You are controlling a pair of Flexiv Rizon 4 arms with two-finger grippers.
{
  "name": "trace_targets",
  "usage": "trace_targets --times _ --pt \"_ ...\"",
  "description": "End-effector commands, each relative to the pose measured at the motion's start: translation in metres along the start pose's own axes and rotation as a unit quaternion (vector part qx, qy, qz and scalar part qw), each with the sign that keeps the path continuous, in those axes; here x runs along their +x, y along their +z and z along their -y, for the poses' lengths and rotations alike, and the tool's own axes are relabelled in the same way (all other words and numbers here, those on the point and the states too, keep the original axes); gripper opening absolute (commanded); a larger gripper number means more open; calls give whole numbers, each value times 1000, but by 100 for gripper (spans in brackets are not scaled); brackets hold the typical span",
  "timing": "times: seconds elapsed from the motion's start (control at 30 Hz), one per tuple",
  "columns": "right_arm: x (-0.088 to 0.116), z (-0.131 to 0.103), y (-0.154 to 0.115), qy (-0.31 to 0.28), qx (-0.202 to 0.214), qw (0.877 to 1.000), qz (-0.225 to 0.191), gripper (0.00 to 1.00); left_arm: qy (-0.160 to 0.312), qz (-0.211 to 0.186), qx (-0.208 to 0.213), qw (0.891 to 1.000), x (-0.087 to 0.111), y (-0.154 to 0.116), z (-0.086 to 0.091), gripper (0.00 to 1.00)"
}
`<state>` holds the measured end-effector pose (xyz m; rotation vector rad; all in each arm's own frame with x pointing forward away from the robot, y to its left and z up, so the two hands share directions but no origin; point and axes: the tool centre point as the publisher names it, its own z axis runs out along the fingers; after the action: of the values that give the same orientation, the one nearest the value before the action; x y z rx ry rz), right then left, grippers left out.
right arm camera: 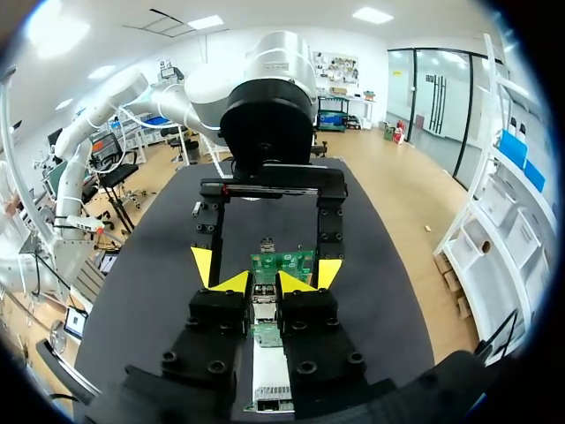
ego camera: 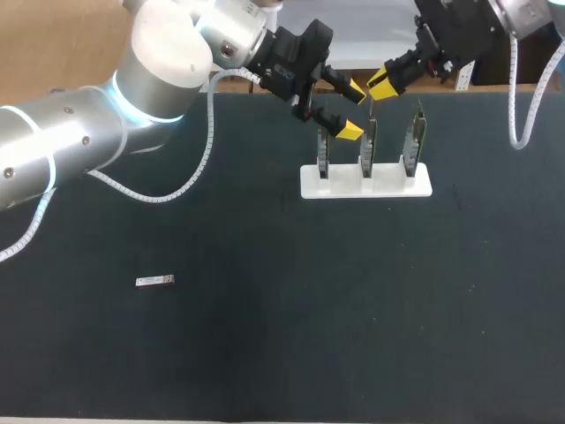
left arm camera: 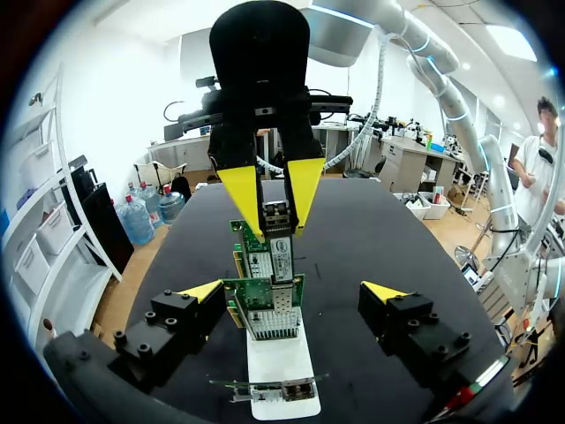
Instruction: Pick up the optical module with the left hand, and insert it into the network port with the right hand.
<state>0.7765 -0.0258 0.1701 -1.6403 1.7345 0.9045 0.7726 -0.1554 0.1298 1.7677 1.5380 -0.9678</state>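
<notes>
Right pincer [right arm camera: 263, 283] clasping module [right arm camera: 264, 305], above card [ego camera: 372, 146] edge

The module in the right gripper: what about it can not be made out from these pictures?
- Right wrist view: the right gripper covers most of the module; its front end is hidden.
- Head view: too small to tell whether it touches the cards.
- Left wrist view: it overlaps the cards, so which one it faces is unclear.

My head camera looks down from above and behind on the whole table [ego camera: 265, 353], card stand [ego camera: 344, 187] at the frame's upper middle; both wrist cameras sit close over that stand, facing each other; left shows my right gripper [left arm camera: 276, 225], right my left gripper [right arm camera: 265, 267].
</notes>
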Motion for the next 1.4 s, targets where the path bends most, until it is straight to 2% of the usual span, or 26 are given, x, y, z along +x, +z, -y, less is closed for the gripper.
trace_targets --times 0.03,0.77,1.4 --pt "2 -4 2 1 7 1000 -1 0 0 -1 2 1000 0 0 -2 100" --pt "-6 -5 -2 -23 20 1000 1 0 0 -1 2 1000 0 0 -2 100" --pt "0 -1 3 -18 17 1000 -10 0 0 -1 2 1000 0 0 -2 100"
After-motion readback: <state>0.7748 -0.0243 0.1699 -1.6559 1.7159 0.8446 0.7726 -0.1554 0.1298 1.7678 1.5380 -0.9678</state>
